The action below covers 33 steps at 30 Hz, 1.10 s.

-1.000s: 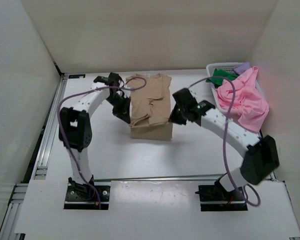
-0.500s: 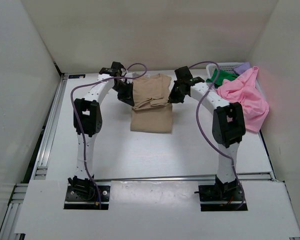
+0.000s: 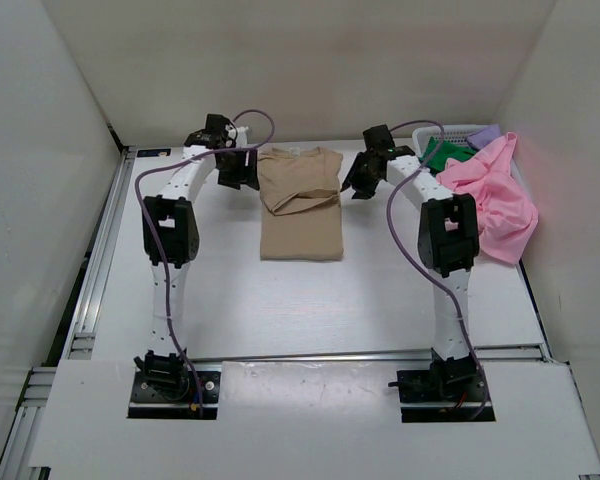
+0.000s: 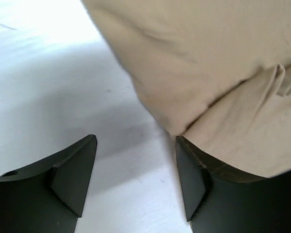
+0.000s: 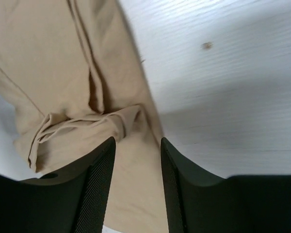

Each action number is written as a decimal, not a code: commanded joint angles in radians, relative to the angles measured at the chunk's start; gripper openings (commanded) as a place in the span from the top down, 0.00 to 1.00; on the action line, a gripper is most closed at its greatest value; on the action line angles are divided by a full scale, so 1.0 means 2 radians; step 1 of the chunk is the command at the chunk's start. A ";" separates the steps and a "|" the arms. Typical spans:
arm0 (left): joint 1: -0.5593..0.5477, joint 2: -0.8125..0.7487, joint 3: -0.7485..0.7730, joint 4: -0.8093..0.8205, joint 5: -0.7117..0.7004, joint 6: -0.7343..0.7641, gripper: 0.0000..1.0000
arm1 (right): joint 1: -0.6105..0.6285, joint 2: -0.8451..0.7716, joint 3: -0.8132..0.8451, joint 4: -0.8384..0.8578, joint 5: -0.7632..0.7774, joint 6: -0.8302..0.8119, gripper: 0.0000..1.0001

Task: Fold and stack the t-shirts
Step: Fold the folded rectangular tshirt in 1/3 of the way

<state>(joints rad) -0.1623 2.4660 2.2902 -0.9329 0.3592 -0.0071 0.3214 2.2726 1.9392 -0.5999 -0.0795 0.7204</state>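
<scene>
Top view: the tan t-shirt (image 3: pixel 300 205) lies folded mid-table between the arms, while the pink t-shirt (image 3: pixel 490 200) and green t-shirt (image 3: pixel 442 152) sit unfolded at the basket (image 3: pixel 450 130) — nothing stacked yet.

Left wrist: the left gripper (image 4: pixel 136 150) has its jaws spread and empty beside the cloth.

Right wrist: the right gripper (image 5: pixel 136 145) is parted too — gripping nothing.

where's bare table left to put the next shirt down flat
Widest bare table lies between the tan shirt and the arm bases. A smaller patch sits between that shirt and the right arm. Far right corner is crowded: basket, with the pink shirt draped over it onto the table.
</scene>
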 commanded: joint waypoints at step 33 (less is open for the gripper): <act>-0.220 0.013 -0.022 0.150 -0.408 0.004 0.27 | 0.059 -0.177 -0.394 0.135 -0.045 0.131 0.73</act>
<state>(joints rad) -0.5999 2.4928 2.1780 -0.6670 -0.3405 0.0010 0.4339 1.9305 1.1885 -0.2981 -0.1940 0.9741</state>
